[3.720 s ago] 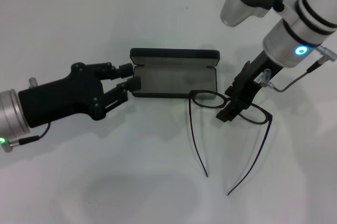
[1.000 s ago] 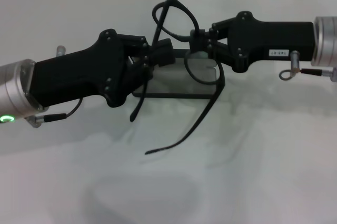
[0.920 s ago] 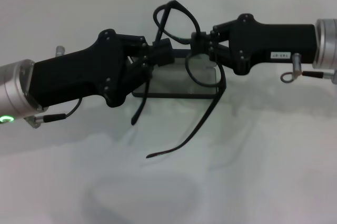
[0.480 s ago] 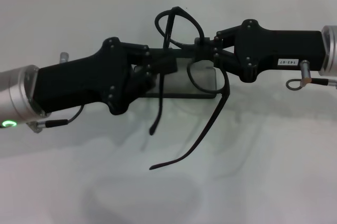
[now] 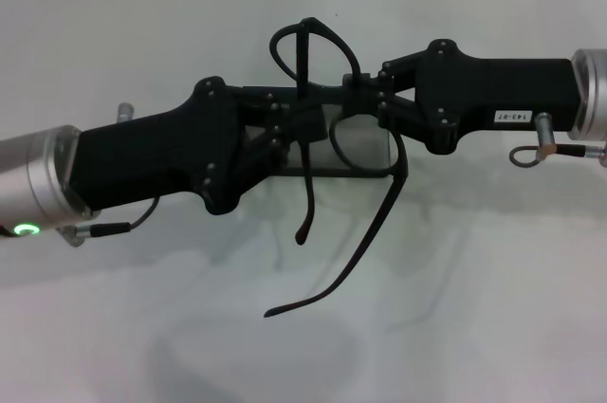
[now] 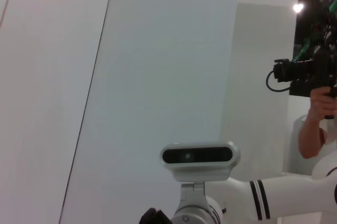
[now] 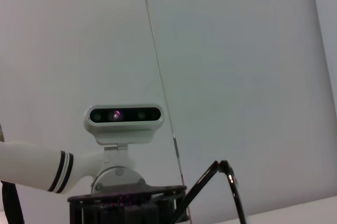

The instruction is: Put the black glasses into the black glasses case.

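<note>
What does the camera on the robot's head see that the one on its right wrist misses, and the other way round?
Only the head view shows both black grippers, left and right, gripping the thin black-framed glasses above the open rectangular black glasses case on the white table. Only the right wrist view shows the robot's white head camera against a pale wall. Both show the glasses.

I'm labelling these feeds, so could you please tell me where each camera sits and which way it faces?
Head view: on the head, looking down at the table; both arms, left gripper and right gripper meet at the black glasses above the black glasses case.
Left wrist view: faces up and back at the robot's head camera and wall.
Right wrist view: likewise faces the head camera; glasses also show.
</note>
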`<action>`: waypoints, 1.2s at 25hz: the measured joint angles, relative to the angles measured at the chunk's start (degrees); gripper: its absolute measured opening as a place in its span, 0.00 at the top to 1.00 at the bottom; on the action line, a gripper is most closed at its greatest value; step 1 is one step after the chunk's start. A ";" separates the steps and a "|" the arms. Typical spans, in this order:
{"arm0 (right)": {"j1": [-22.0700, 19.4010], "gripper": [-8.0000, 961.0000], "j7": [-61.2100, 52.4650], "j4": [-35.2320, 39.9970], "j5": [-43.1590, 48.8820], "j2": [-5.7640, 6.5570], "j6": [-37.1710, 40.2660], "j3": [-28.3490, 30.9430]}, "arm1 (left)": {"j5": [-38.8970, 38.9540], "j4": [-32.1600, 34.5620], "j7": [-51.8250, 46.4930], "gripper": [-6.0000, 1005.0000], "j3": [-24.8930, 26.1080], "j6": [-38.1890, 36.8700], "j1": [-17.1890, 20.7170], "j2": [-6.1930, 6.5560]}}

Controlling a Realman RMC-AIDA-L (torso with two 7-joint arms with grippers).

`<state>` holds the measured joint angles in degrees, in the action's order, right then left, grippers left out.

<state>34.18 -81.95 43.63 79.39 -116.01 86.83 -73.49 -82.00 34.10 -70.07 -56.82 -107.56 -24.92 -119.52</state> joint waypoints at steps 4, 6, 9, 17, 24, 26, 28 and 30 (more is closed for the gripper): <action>0.07 0.92 0.03 -0.03 -0.02 -0.01 0.60 -0.07 | 0.00 -0.40 0.30 0.94 -0.05 0.00 -0.04 -0.01; 0.09 0.92 0.11 -0.04 -0.03 -0.03 0.90 -0.07 | 0.00 -0.40 0.34 0.94 -0.05 0.00 -0.04 -0.01; 0.10 0.92 0.37 -0.14 -0.10 -0.08 1.43 -0.08 | 0.00 -0.90 0.43 0.94 -0.05 0.01 -0.37 -0.07; 0.14 0.92 0.62 -1.94 -0.25 -0.06 0.98 0.37 | 0.01 -1.69 0.64 0.94 -0.22 -0.21 -1.08 -0.10; 0.08 0.92 0.67 -2.15 -0.42 0.00 0.49 0.55 | 0.07 -1.56 0.64 0.94 -0.22 -0.47 -1.10 -0.09; -0.01 0.92 0.67 -2.16 -0.73 0.00 0.46 0.55 | 0.07 -1.52 0.64 0.94 -0.22 -0.48 -1.11 -0.09; -0.06 0.92 0.68 -2.15 -0.92 0.00 0.51 0.55 | 0.07 -1.57 0.67 0.94 -0.22 -0.49 -1.19 -0.04; -0.04 0.92 0.72 -2.15 -0.98 0.00 0.84 0.55 | 0.07 -1.62 0.70 0.94 -0.25 -0.43 -1.24 0.01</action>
<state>34.15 -81.22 41.48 78.40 -116.01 87.67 -72.94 -81.93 32.49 -69.37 -57.07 -107.99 -26.16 -119.51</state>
